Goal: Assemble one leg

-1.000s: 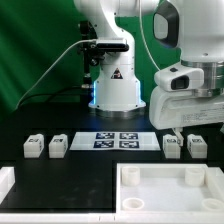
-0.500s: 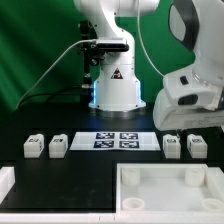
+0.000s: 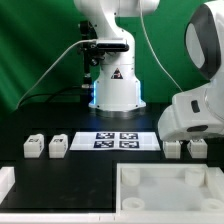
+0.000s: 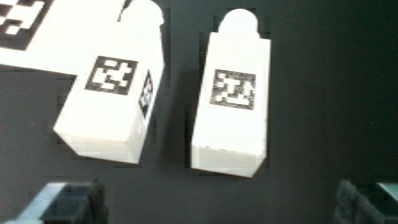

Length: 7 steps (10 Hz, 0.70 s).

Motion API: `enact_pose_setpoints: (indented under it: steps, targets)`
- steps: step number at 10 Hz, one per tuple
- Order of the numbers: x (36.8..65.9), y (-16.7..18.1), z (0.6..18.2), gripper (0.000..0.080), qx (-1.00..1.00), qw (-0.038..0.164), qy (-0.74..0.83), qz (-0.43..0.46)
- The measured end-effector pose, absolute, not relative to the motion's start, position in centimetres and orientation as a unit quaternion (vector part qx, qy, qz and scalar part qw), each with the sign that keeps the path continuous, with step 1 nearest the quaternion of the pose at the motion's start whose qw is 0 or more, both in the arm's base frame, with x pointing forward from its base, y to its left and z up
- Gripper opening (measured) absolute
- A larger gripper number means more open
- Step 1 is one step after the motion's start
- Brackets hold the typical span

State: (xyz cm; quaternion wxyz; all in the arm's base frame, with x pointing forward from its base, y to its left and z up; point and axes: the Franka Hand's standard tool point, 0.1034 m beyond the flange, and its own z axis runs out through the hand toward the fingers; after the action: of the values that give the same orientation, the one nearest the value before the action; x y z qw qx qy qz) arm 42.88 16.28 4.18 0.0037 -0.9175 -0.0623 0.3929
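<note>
end effector released, hovering over two legs
its fingers stand wide apart, gripping nothing; the leg rests on the black desk just beside a second leg, to the exterior view's right of the marker board.

Arm low at the exterior view's right, fingers seemingly apart.

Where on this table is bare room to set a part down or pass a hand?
Bare patch: table in front of the two legs at the exterior view's left, beside the panel. The strip between marker board and panel is narrow. Crowded at the exterior view's right: the open gripper hangs over two more legs.
</note>
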Motion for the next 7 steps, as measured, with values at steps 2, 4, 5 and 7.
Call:
enact_pose_setpoints:
  steps: [2, 4, 5, 7]
  targets:
    - [41.8, 16.9, 3.5, 0.0649, -0.914, -0.006, -0.052, 0.401]
    - [39.7, 17.7, 2.5, 0.0649, -0.91, -0.021, -0.046, 0.412]
    - [39.0, 17.8, 2.0, 0.0649, -0.907, -0.023, -0.049, 0.417]
    - [38.5, 17.7, 1.3, 0.0649, -0.904, -0.024, -0.046, 0.423]
